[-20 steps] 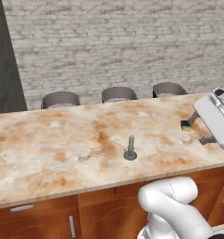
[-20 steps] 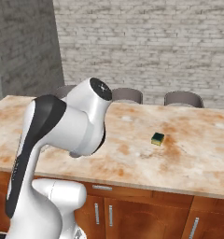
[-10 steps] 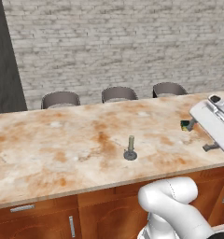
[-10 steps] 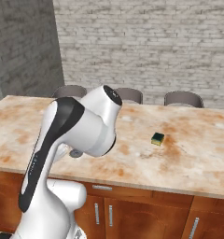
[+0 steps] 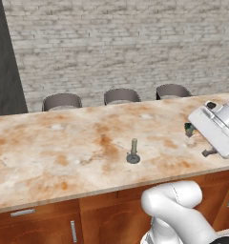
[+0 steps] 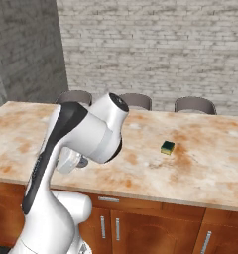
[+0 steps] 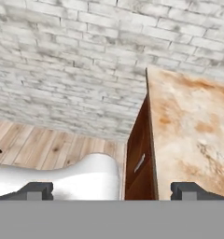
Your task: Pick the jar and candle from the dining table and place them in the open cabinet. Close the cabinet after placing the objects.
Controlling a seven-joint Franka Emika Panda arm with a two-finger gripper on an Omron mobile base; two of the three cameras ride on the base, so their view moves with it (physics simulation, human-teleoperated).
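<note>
The candle [image 5: 133, 151], a short beige-olive stick on a small round dark dish, stands upright near the middle of the dining table [image 5: 49, 152], towards its front edge. The arm's white hand [image 5: 215, 129] hovers over the table's right end, well to the right of the candle. In the hand view my gripper [image 7: 112, 190] is open, its fingertips [image 7: 37, 189] far apart with nothing between them. That view looks past the table's end [image 7: 193, 121] at the brick wall. In the right base view the arm hides the candle. The jar and the cabinet are out of view.
A small green-and-yellow block [image 6: 167, 147] lies on the table's right part, close to the hand [image 5: 188, 128]. Three dark stools [image 5: 121, 95] line the far side before a brick wall. Wood drawers with silver handles [image 5: 72, 230] run beneath the top.
The hand has rolled and dropped slightly over the table's right end, and the arm's elbow has swung to the right. The candle and block have not moved.
</note>
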